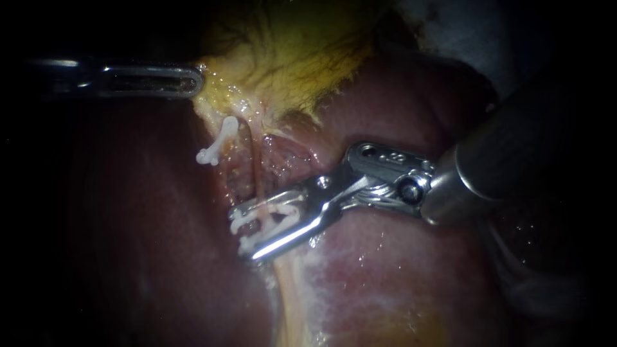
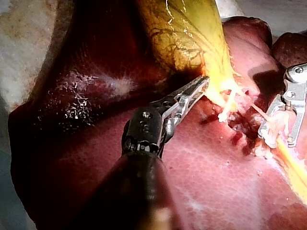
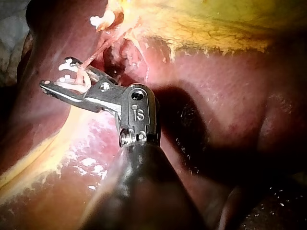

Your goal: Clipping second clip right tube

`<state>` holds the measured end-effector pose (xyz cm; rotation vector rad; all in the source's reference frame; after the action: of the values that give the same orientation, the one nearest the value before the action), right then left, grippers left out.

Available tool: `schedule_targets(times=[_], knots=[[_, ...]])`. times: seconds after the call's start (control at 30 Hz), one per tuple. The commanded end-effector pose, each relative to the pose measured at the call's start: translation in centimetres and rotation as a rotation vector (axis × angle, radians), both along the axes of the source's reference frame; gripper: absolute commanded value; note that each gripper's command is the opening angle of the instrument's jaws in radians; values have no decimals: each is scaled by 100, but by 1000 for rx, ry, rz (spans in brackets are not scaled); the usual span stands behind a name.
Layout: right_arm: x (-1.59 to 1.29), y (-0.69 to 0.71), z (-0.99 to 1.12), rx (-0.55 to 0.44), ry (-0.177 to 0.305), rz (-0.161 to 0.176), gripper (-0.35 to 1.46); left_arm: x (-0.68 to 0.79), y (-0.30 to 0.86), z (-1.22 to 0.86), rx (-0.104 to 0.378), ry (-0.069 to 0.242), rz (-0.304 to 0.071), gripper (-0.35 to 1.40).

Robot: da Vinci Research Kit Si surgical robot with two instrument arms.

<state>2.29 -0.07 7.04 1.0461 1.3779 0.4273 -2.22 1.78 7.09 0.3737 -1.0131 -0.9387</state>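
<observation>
My right instrument (image 1: 243,232) holds a white clip (image 1: 276,215) between its jaws, which stand narrowly apart around the right tube (image 1: 255,173), just above the liver (image 1: 398,276). A separate clip (image 1: 218,142) sits nearer the gallbladder (image 1: 289,58). The endoscope view and the left wrist view both show clearly that my left instrument (image 2: 204,84) is closed on the gallbladder's narrow end.

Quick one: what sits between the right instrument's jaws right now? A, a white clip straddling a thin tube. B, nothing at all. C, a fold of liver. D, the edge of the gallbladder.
A: in the endoscope view the right instrument holds a white clip in its jaws, and the thin tube runs down between the clip's legs.
</observation>
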Motion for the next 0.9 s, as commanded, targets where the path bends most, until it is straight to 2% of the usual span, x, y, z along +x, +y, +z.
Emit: schedule_targets(times=[0.03,0.1,0.3,0.37,0.5,0.9], knots=[[0,0,0,1,-1,0,17,0,0,0,0,0,0,-35],[1,2,-2,3,1,-2,9,0,0,0,0,0,0,-35],[1,6,-5,-1,-9,22,-8,0,0,0,0,0,0,-35],[0,7,-5,-1,-10,25,-35,0,0,0,0,0,0,-35],[1,11,-2,28,-22,23,-35,0,0,0,0,0,0,-35],[-3,9,0,30,-56,2,-35,0,0,0,0,0,0,-35]])
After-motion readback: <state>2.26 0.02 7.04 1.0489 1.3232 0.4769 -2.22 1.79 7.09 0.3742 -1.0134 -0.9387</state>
